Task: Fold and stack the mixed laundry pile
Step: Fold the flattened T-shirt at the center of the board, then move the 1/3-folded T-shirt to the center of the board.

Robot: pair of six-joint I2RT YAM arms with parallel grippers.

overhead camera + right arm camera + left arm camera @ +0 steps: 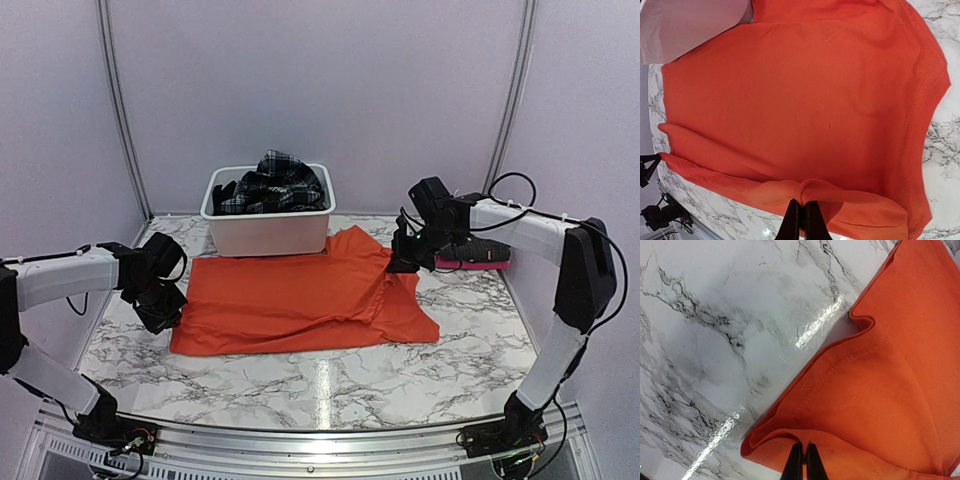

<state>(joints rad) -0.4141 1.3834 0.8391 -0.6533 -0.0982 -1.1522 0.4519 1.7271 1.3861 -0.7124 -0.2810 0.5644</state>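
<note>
- Top external view: the left gripper [160, 300] sits at the left edge of the orange T-shirt [300, 295]. In the left wrist view its fingertips [803, 460] are pressed together on a doubled fold of the hem directly ahead of them.
- The orange T-shirt lies spread on the marble-patterned table [320, 385], stretching from one gripper to the other. It looks like matte, soft knit with a stitched hem, and a long loose ridge runs along its near side.
- Beyond the shirt, on the far side from both grippers, stands the white tub [268, 235]. The plaid skirt [278, 178] is heaped above its rim, with a dark cloth [225, 190] beside it. So the rest of the pile appears to be waiting its turn.
- The right gripper [405, 262] is on the shirt's right edge. In the right wrist view its fingers [801, 220] are closed together, and a puckered bunch of orange fabric is gathered right at the tips.
- Just behind the right gripper rests a dark folded item with a pink edge [475, 255].
- The step in hand seems to be the first fold of the shirt, with both edges pinched. The next move probably calls for opening both grippers and letting go of the limp cloth.
</note>
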